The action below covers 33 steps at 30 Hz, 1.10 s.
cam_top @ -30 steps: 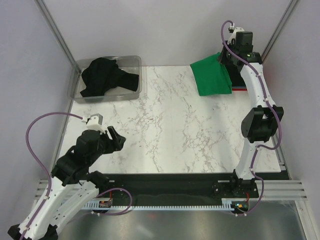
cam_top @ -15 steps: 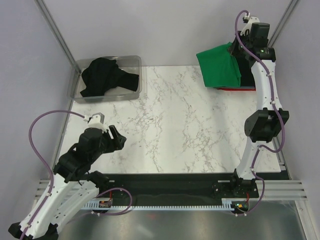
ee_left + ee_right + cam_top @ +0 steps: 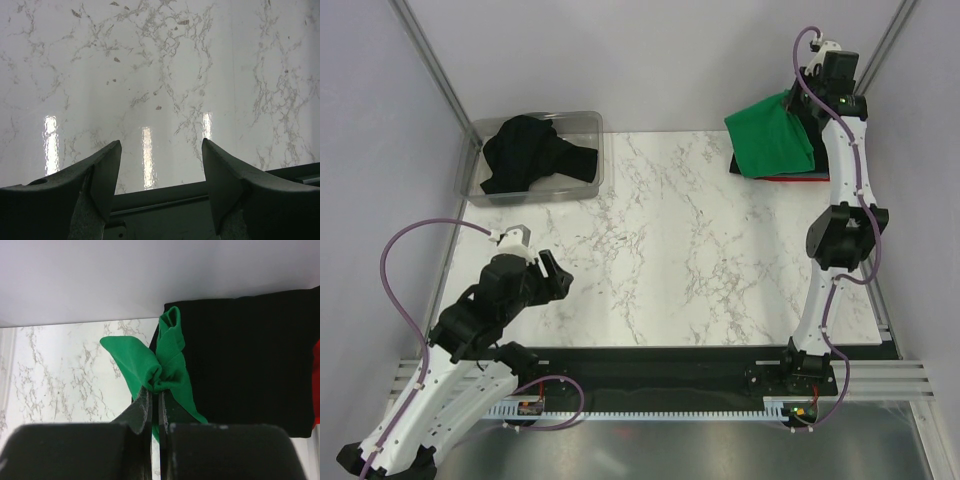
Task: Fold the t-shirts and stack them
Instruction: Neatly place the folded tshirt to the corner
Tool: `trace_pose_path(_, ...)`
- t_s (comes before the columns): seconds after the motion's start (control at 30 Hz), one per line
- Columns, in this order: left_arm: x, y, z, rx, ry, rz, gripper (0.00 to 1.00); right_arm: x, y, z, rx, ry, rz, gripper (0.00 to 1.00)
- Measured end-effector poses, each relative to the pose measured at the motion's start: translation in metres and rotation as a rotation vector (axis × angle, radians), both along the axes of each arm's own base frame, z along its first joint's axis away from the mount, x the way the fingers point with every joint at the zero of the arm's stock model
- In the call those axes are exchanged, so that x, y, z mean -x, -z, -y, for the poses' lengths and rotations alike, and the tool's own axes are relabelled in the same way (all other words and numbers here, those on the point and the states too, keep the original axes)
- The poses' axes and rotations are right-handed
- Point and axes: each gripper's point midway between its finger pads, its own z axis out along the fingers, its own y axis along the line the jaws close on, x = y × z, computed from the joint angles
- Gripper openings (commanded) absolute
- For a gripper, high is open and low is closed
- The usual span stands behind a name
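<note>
While the right tool (image 3: 155, 392), clenched on the green t-shirt (image 3: 772, 145), holds it over the black-and-red stack (image 3: 240, 360) at upper right, crumpled black t-shirts (image 3: 530, 155) lie unfolded in the upper-left bin (image 3: 582, 122), with the left tool (image 3: 160, 145) released and empty.

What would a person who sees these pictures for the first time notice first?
The bright green t-shirt, pinched in the right end effector, hangs over a folded black shirt at the far right corner. At the far left, a clear bin holds a crumpled black t-shirt.

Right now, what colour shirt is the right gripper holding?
The t-shirt is bright green; right wrist view shows best.
</note>
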Motion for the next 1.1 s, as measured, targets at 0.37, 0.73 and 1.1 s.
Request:
trace_pose_path(0.37, 0.000, 0.002, 0.001, -0.003, 0.002, -0.008, 0.73, -0.019, 0.013, 0.042, 0.032, 0.105, 0.032, 0.00)
trace_pose_path(0.73, -0.002, 0.005, 0.001, -0.013, 0.002, -0.025, 0.76, -0.050, 0.053, 0.104, 0.049, 0.271, 0.067, 0.00)
trace_pose_path(1.1, -0.002, 0.007, 0.002, -0.017, 0.002, -0.032, 0.78, -0.091, 0.121, 0.137, 0.052, 0.386, 0.116, 0.00)
